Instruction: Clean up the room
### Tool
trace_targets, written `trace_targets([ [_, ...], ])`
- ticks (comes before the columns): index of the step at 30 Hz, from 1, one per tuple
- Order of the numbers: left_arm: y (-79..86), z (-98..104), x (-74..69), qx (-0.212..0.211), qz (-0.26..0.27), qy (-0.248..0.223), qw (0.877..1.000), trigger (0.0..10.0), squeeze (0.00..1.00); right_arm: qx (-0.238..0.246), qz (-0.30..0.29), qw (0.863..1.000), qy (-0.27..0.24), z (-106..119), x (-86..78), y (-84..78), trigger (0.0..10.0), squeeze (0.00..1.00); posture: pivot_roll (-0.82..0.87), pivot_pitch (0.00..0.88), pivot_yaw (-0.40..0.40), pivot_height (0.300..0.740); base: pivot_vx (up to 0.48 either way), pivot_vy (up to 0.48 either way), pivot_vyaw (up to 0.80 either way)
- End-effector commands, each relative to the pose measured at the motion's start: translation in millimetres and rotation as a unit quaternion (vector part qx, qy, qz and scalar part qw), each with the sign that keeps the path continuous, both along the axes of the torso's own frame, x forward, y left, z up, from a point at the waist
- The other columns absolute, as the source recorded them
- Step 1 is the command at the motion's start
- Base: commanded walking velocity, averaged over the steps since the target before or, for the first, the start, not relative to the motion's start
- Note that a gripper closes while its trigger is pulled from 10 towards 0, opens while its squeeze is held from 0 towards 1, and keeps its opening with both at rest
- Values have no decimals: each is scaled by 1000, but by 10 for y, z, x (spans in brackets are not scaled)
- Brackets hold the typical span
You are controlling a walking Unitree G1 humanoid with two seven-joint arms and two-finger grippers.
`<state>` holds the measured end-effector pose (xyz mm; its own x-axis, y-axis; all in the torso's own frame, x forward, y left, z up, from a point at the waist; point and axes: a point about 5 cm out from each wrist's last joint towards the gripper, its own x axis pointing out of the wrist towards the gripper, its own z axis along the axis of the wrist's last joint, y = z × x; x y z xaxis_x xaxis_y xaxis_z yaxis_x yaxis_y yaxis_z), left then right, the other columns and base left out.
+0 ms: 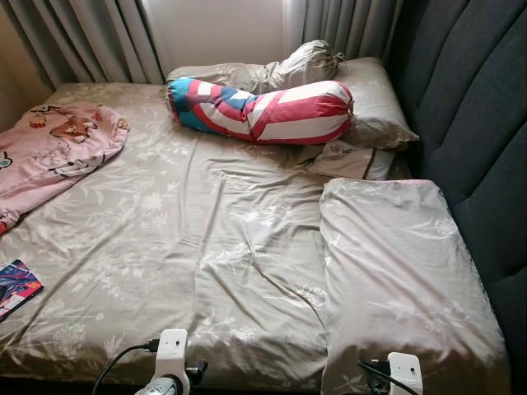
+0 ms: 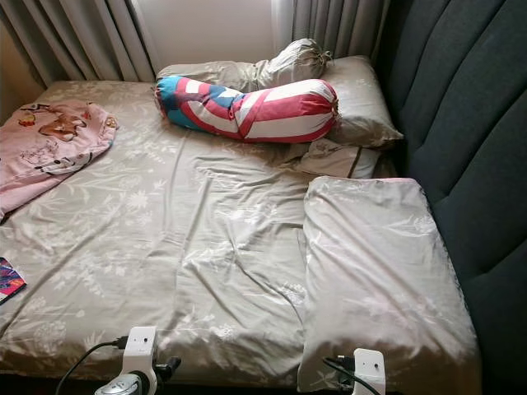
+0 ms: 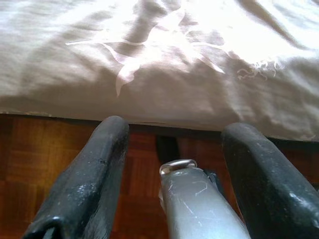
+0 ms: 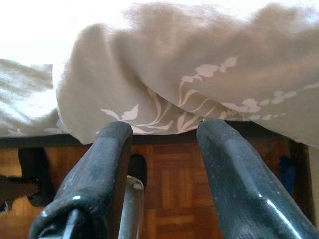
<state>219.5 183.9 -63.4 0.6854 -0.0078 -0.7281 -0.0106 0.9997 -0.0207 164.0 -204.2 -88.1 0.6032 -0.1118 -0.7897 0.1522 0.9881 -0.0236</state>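
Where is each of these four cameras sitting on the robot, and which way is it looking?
Left eye view: on the head, looking down over the bed with the striped bolster; both wrists show at the bottom.
Right eye view: beside it, same scene, slightly shifted.
Left wrist view: on the left arm, looking along the open left gripper at the bed's edge and wooden floor.
Right wrist view: likewise along the open right gripper, below the long pillow.
Both wrist views share bedding above floor.
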Motion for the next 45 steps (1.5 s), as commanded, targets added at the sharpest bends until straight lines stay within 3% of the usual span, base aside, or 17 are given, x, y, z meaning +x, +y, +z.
trace_targets([
  [1,58,-48,-88,9,-2,17,1000,10000,0,4,14,1000,3,-5,13,56,10000,0,-55,56,1,740,0,296,800],
  [35,68,-49,-91,11,0,17,1000,10000,0,19,1,1000,12,-31,-28,87,10000,0,-43,50,-7,740,0,311,37],
  [45,67,-48,-90,11,3,17,1000,10000,0,20,1,1000,15,-37,-41,86,10000,0,-39,53,-10,740,0,480,0],
])
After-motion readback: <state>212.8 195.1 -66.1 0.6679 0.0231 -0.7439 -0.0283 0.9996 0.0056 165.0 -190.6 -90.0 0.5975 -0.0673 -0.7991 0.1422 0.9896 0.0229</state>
